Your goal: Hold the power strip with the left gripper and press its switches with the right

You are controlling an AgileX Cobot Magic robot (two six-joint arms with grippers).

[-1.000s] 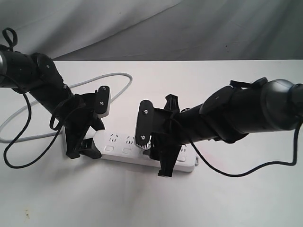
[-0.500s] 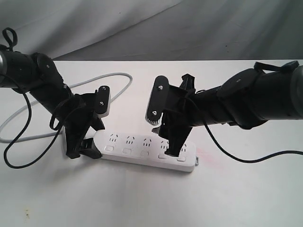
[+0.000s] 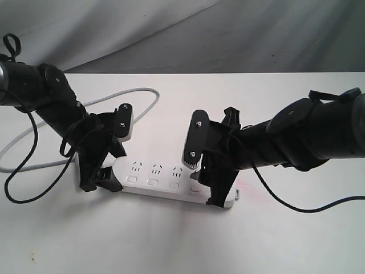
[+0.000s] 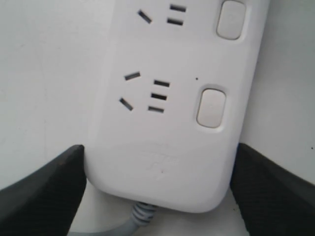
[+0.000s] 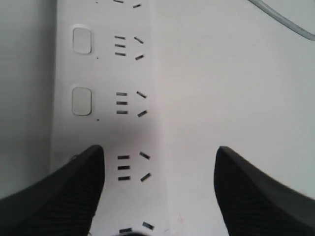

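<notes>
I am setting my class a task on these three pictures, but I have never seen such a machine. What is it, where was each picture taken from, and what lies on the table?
It is a robot with two black arms, each ending in a two-fingered claw. The wide picture comes from a camera off the arms. The two close-ups come from cameras on the wrists, looking out between the claw fingers. On the white table lies a white power strip with a row of switches and a grey cord. The left gripper clamps the strip's cord end. The right gripper is open over the other end. Whether it presses cannot be told.
</notes>
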